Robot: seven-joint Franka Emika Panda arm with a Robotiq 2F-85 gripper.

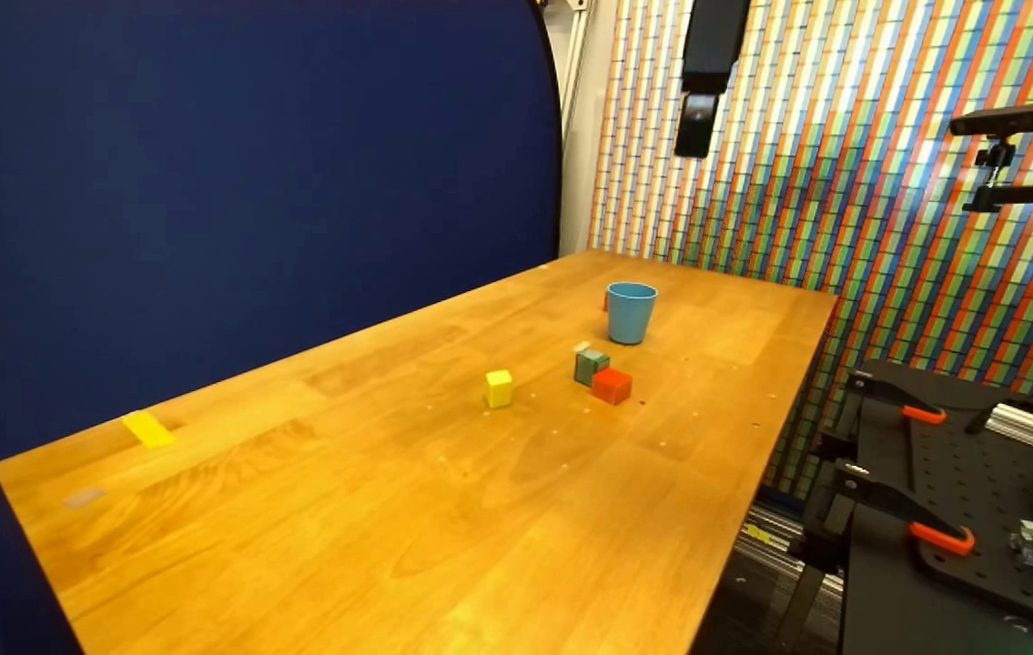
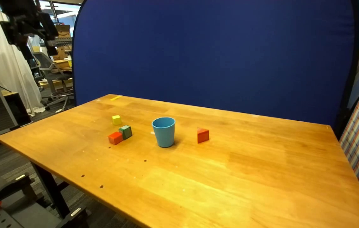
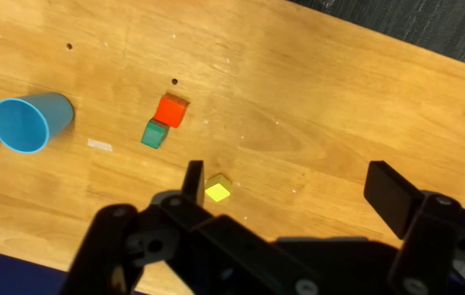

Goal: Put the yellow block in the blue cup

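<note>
The yellow block [image 1: 499, 389] is a tiny bright cube standing on the wooden table; it also shows in an exterior view [image 2: 116, 120] and in the wrist view [image 3: 218, 191]. The light-blue cup [image 1: 631, 314] stands upright on the table; it also shows in an exterior view [image 2: 164, 133] and at the left of the wrist view [image 3: 54, 110]. My gripper [image 3: 287, 176] is open and empty, high above the table. In the wrist view the yellow block appears just inside the left finger. The gripper also shows at the top of both exterior views [image 1: 694, 136] [image 2: 40, 50].
A green block [image 2: 125, 132] and a red-orange block [image 2: 115, 138] touch each other between the yellow block and the cup. A red wedge-like block [image 2: 203, 135] sits beyond the cup. Yellow tape [image 1: 149, 429] lies at the table's [image 1: 370, 546] edge. A dark blue screen [image 2: 214, 57] stands behind.
</note>
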